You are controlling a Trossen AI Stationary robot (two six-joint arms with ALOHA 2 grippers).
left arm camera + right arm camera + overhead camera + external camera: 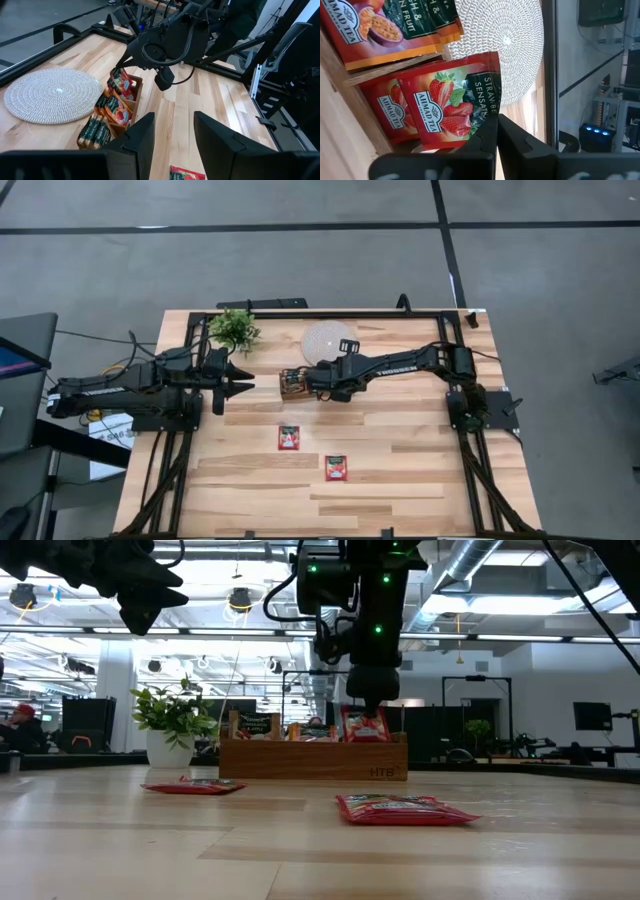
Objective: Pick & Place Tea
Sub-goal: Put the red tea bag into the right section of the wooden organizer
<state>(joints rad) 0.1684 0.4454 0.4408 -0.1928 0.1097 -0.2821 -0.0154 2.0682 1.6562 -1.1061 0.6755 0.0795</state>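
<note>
Wooden tray [292, 384] sits mid-counter, our landmark. We see it holding upright tea sachets: the right wrist view shows red strawberry sachets [427, 112] in one compartment and orange passion-fruit ones [375, 25] in the next, behind a wooden divider. The left wrist view adds dark green sachets [95, 132] at the tray's end nearest that camera.

Right gripper [306, 380] hangs directly over the tray, fingers [485, 137] pressed together on the top edge of a red strawberry sachet [452, 102] that stands in the tray with its neighbours. In the low view we see that sachet [364, 726] sticking up above the tray wall [312, 759] under the gripper.

Left gripper [240, 376] hovers just beside the tray, on its plant side, above the counter [400, 450]; its fingers [140, 142] are spread with nothing between them.

Two more red sachets lie flat on the counter, on the tray's front side: one [289, 437] near it, the other [336, 468] farther out. The low view shows both flat, [195, 786] and [405, 808].

Woven white disc [330, 341] lies just behind the tray; a potted plant [235, 330] stands behind and left of it.

Only the wrist views let us read the flavours; only the high and low views show both loose sachets and both arms together. The low view alone shows a person [15, 720] in the room far behind the tray.
</note>
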